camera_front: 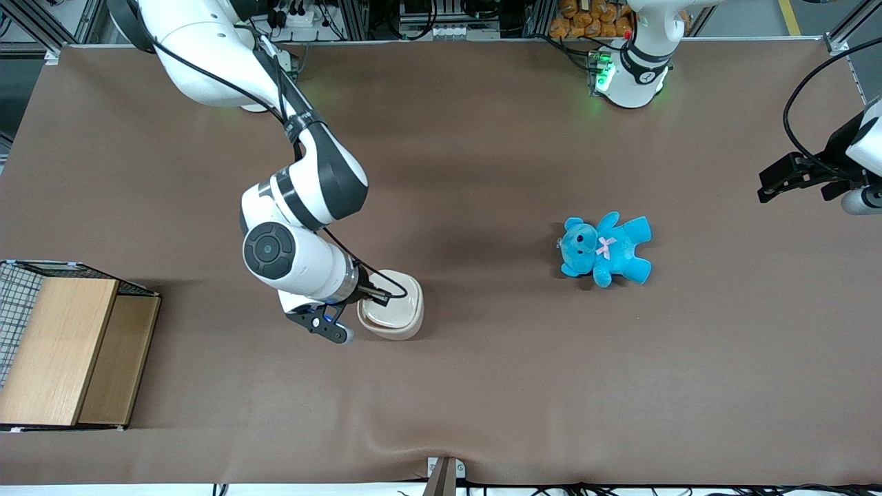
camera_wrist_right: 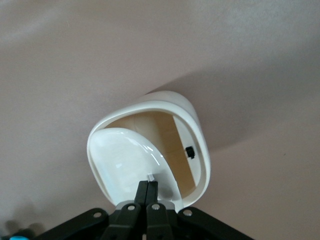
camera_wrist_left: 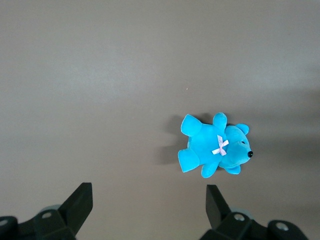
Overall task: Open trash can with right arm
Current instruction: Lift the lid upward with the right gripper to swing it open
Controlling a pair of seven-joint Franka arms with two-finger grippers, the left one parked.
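The trash can (camera_front: 403,329) is a small cream-white bin standing on the brown table, nearer the front camera than the right arm's elbow. In the right wrist view its lid (camera_wrist_right: 125,155) is tilted, leaving a gap that shows the tan inside (camera_wrist_right: 172,145) below the rim (camera_wrist_right: 197,130). The right arm (camera_front: 303,200) reaches down over the can. Its black gripper (camera_front: 381,295) (camera_wrist_right: 149,183) is shut, fingertips pressed together and resting on the lid beside a small white tab. I see nothing thick held between the fingers.
A blue teddy (camera_front: 606,248) (camera_wrist_left: 212,147) lies toward the parked arm's end of the table. A wooden box with wire mesh (camera_front: 62,351) stands at the working arm's end, near the table's front edge.
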